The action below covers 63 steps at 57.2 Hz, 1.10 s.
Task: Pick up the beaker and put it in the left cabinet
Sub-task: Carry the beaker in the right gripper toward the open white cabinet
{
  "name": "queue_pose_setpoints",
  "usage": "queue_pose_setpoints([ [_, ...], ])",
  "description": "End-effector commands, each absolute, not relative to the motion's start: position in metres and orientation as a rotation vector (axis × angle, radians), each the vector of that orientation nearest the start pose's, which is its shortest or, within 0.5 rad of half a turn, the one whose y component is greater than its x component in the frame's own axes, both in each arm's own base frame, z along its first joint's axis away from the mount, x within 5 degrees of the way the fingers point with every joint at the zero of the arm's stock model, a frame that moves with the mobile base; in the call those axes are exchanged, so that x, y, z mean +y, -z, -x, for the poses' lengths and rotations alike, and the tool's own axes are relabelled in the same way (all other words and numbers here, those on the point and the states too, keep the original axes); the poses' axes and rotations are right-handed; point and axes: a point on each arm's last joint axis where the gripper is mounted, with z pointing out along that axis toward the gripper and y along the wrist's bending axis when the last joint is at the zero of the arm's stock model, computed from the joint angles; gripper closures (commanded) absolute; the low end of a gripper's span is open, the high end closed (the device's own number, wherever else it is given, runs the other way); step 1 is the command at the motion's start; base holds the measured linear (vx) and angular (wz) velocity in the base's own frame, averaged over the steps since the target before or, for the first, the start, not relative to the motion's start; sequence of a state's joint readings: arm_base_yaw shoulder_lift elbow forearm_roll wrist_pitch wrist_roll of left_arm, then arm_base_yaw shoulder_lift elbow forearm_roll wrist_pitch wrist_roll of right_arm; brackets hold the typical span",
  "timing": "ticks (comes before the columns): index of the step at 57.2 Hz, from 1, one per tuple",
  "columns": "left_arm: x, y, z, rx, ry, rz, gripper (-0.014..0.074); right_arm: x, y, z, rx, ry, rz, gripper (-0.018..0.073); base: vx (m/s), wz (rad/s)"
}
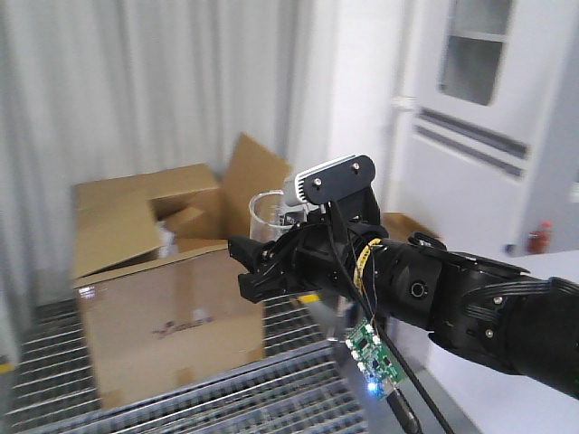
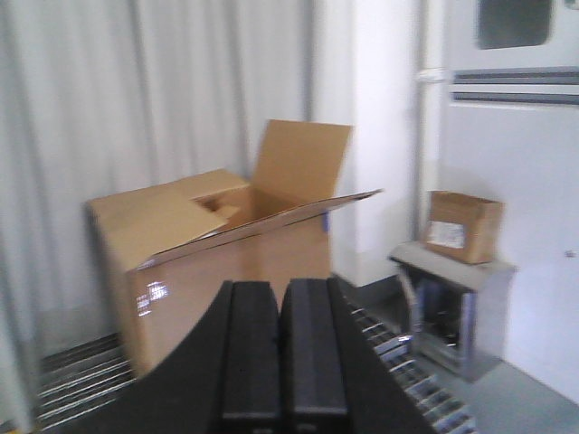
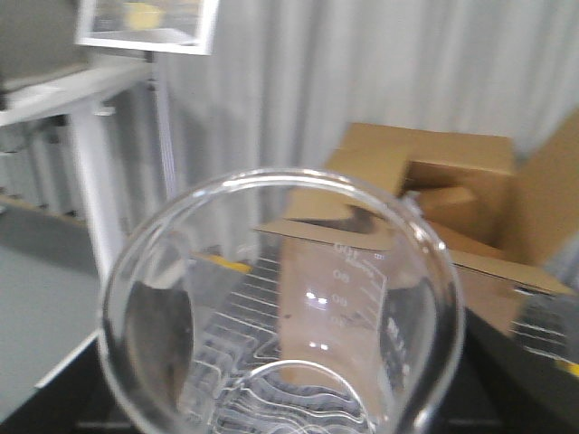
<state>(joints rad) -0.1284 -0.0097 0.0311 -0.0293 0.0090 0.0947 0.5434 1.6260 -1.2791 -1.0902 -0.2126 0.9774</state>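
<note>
Front view, 9 o'clock: open cardboard box (image 1: 163, 289) standing on metal grating (image 1: 54, 362). Centre: beaker (image 1: 268, 215) upright and aloft, sitting at 12 o'clock of the right end effector (image 1: 258, 264). The fingers grip its lower part and hide its base. Right wrist view: the beaker fills the frame, mouth toward the camera, graduation marks at 3 o'clock. Left end effector (image 2: 280, 353): pads pressed together, nothing between them, box beyond at 11 o'clock.

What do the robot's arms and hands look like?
The right arm and right hand are shiny black. A silver-and-black camera box sits on the wrist, with yellow tape nearby. Black cables and a green circuit board with a blue light hang below. The left hand has two flat black fingers.
</note>
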Motion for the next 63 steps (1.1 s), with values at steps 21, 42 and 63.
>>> queue_pose_setpoints([
  [21,-0.0069,-0.2055,-0.055,1.423,0.06,-0.13,0.0595,0.2138,-0.3754,-0.3175,1.514,-0.529,0.672,0.0568,0.17,-0.74],
  [42,-0.0069,-0.2055,-0.055,1.423,0.06,-0.13,0.0595,0.2138,-0.3754,-0.3175,1.514,-0.529,0.672,0.0568,0.17,-0.66],
  [63,-0.0069,-0.2055,-0.055,1.423,0.06,-0.13,0.0595,0.2138,-0.3754,-0.3175,1.514,-0.529,0.672,0.0568,0.19,-0.69],
])
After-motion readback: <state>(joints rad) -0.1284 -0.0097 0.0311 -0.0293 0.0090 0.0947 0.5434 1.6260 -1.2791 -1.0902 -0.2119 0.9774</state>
